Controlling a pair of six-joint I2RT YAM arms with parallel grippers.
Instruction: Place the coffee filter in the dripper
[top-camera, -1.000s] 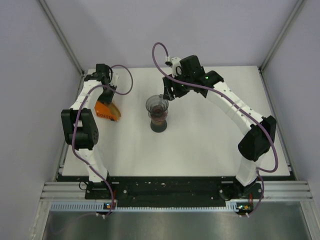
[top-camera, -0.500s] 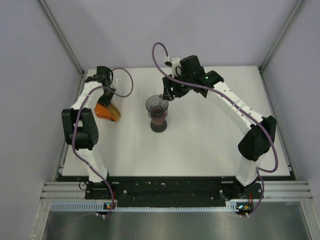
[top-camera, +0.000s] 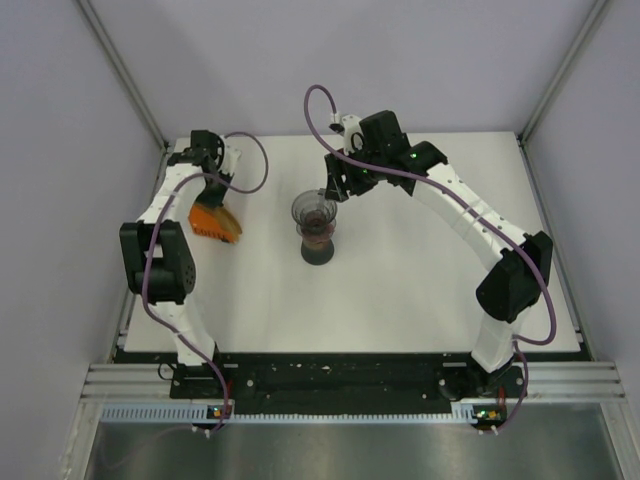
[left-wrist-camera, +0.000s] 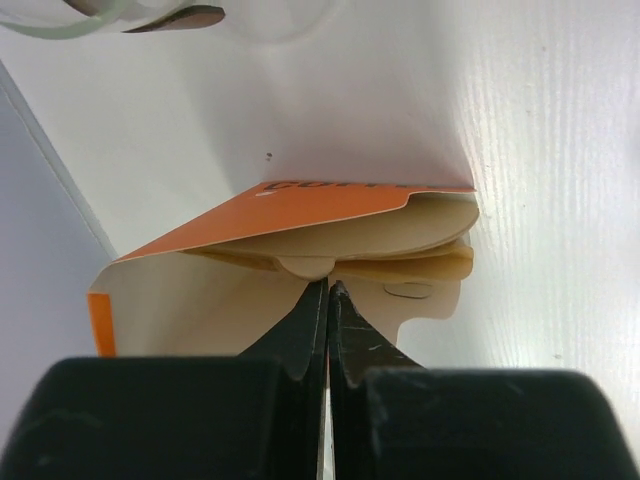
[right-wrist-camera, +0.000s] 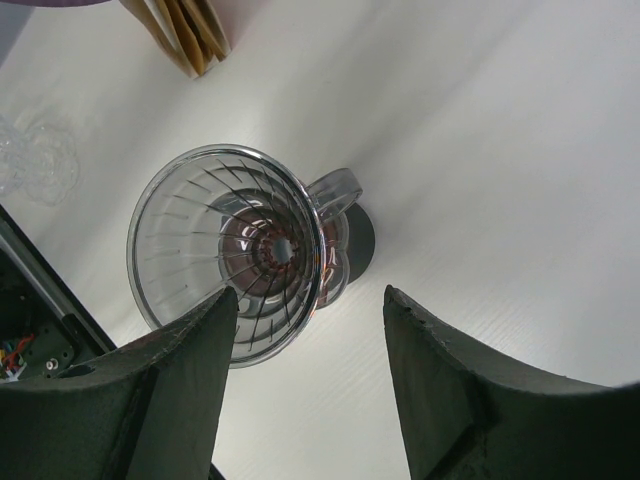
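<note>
The left gripper (left-wrist-camera: 327, 290) is clenched: its two black fingers (left-wrist-camera: 300, 335) meet tip to tip with only a hairline seam between them, and no paper can be seen pinched in that seam. The tips sit at the open mouth of the orange box (left-wrist-camera: 300, 205), which lies on its side on the white table (top-camera: 420, 290) near the left edge. The coffee filters (left-wrist-camera: 400, 232) are inside this box as a cream-coloured stack, their curved edges showing at the opening, with one small rounded lobe just above the fingertips. The orange top flap overhangs the stack and covers most of it from above, so the filters can be reached only through the front opening. The dripper (right-wrist-camera: 222, 255) is a clear ribbed glass cone with a side handle. It stands upright on a dark base (top-camera: 318, 252) near the middle of the table, to the right of the box and apart from it. In the right wrist view, its ribbed inner wall is visible down to the drain hole. The right gripper (right-wrist-camera: 310, 300) is released, with its fingers spread wide. It is positioned at the far side of the dripper, and in the right wrist view the rim overlaps the inner edge of one finger. Whether that finger touches the glass cannot be determined. A purple cable (top-camera: 315, 110) loops above the right wrist, away from the dripper.
</note>
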